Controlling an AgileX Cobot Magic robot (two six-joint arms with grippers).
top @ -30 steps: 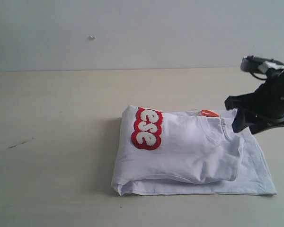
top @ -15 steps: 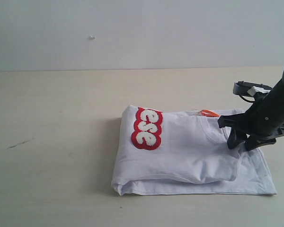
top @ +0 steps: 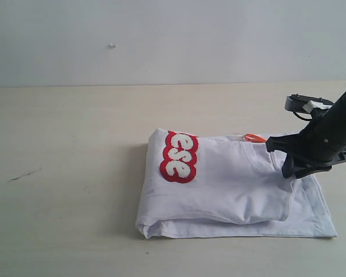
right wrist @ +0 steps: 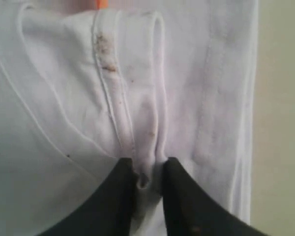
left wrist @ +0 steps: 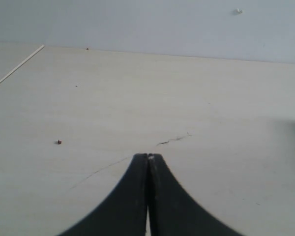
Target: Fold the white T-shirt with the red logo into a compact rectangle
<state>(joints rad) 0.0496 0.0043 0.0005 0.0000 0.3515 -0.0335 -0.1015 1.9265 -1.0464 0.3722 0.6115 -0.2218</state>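
Right now the white T-shirt [top: 219, 190] is lying partly folded on the pale table [top: 69, 150], right of the middle in the exterior view, with a thick upper layer sitting on top of a wider flat layer that is sticking out along the near edge and on the right. The red logo [top: 180, 157] is showing at the far left corner of the upper layer, running front to back, with only the letters "ese" facing up. A small orange tag [top: 255, 138] is peeking out at the far edge, near the collar. The right claw [top: 289, 171] is reaching down from the right onto the right edge of the upper layer, and in the right wrist view its two black fingers [right wrist: 120, 196] are closing around a raised ridge of white cloth between them just beside the stitched collar band [right wrist: 110, 88], but it is not yet gripping the shirt. A few brownish specks [right wrist: 104, 54] are showing on that band. The left claw [left wrist: 148, 158] is hanging over bare table, its fingers pressing together tip to tip and gripping nothing. A thin dark crack [left wrist: 174, 140] is running across the tabletop just ahead of those tips, and a tiny dark speck [left wrist: 59, 142] is lying off to one side. A plain light wall [top: 161, 40] is standing behind the table.
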